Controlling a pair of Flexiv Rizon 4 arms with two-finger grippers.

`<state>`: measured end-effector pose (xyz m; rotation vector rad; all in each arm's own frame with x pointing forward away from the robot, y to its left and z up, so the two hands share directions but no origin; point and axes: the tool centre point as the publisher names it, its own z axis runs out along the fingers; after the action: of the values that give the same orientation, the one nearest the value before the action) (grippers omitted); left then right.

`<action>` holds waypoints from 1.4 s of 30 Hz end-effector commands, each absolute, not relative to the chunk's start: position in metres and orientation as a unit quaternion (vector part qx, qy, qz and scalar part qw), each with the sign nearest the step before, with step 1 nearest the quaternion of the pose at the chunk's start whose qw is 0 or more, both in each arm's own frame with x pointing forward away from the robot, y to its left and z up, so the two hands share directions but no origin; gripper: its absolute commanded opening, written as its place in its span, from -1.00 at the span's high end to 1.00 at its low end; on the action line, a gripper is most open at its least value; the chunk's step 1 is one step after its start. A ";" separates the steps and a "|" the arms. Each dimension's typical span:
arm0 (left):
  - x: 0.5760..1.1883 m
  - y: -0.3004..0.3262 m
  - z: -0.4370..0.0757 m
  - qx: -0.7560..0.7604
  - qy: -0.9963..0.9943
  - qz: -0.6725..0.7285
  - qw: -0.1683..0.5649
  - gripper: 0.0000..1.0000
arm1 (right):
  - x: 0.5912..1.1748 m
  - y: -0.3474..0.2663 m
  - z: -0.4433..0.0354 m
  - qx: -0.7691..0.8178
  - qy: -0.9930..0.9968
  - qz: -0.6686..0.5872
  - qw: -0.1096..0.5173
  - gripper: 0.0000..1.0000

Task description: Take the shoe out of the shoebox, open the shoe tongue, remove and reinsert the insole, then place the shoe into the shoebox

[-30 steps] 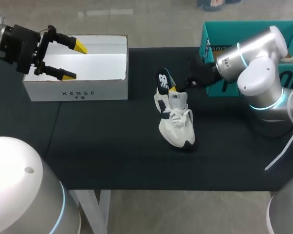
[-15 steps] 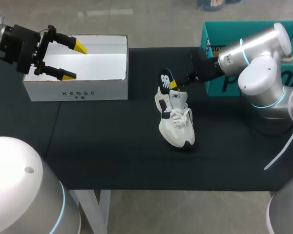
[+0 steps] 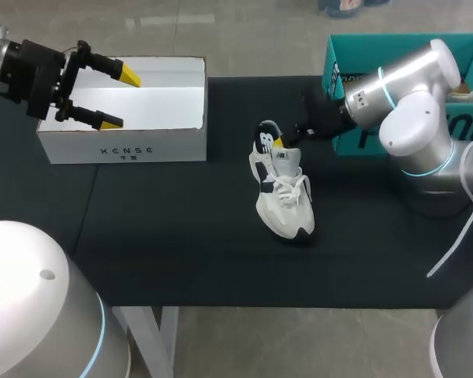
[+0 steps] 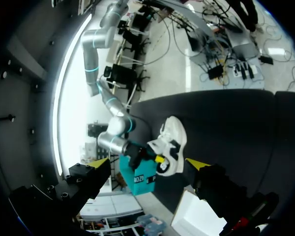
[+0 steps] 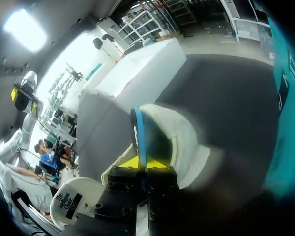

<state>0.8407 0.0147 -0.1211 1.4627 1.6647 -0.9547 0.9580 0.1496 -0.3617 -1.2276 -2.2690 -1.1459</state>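
Note:
A white shoe (image 3: 284, 201) lies on its sole in the middle of the black table (image 3: 173, 236), heel toward the back. A dark insole (image 3: 266, 139) with a white logo stands upright out of its heel opening. My right gripper (image 3: 279, 142) is shut on the insole's edge. The right wrist view shows this insole (image 5: 138, 132) edge-on between the yellow tips of the right gripper (image 5: 145, 162), with the shoe (image 5: 179, 135) just ahead. My left gripper (image 3: 120, 98) hangs open above the white shoebox (image 3: 134, 144), holding nothing. The left wrist view shows the shoe (image 4: 174, 139) far ahead of the left gripper (image 4: 147, 163).
The white shoebox stands open at the back left of the table. A teal box (image 3: 343, 75) sits at the back right, behind my right arm. Bare black table lies in front of the shoe and between it and the shoebox.
The right gripper rose a little with the insole, then came back down toward the shoe's heel; the insole's logo still shows. The left arm has not moved.

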 end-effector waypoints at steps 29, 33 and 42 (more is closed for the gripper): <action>0.841 0.015 -0.121 0.567 0.645 -0.369 0.356 -1.00 | 0.939 0.156 -0.369 -0.437 -0.794 -0.390 0.163 1.00; 0.841 0.015 -0.121 0.567 0.645 -0.369 0.356 -1.00 | 0.925 0.155 -0.374 -0.441 -0.792 -0.386 0.171 1.00; 0.841 0.015 -0.121 0.567 0.645 -0.369 0.356 -1.00 | 0.955 0.156 -0.359 -0.430 -0.797 -0.397 0.147 0.04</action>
<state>0.8407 0.0148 -0.1211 1.4627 1.6647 -0.9546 0.9457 0.1533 -0.3596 -1.2418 -2.2897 -1.1573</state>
